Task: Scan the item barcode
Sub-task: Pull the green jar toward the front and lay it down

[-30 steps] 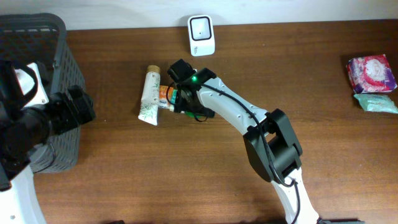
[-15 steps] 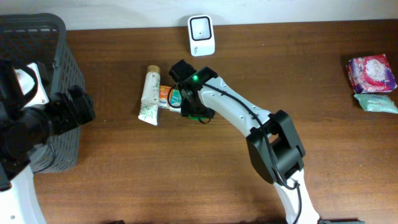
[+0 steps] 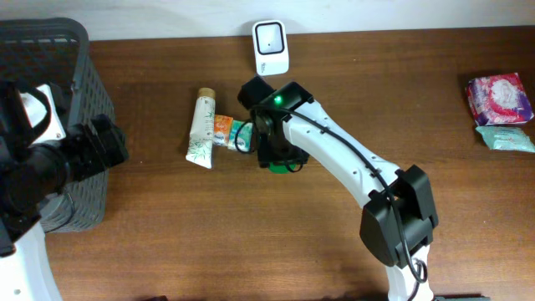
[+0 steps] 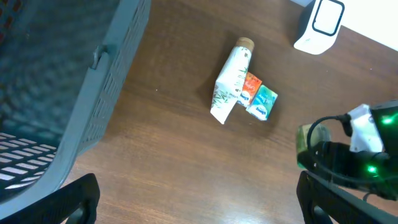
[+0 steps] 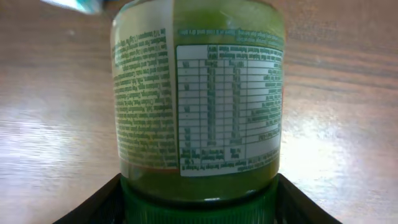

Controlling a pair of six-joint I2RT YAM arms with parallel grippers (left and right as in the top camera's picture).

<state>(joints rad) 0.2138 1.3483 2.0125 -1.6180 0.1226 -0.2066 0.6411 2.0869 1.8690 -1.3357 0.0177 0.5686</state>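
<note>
Glossy, paper-labelled green jar; shiny wood-grain table; grey plastic mesh basket

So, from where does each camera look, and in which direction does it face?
Overhead: fixed above the table, facing straight down; shows left arm, right arm, basket, scanner.
Left wrist: on the left arm beside the basket, facing down toward the tube; its open left claw frames the bottom.
Right wrist: on the right arm, facing closely the green bottle that the right claw grips.
Shared: overhead and left wrist both show tube, scanner and basket.
</note>
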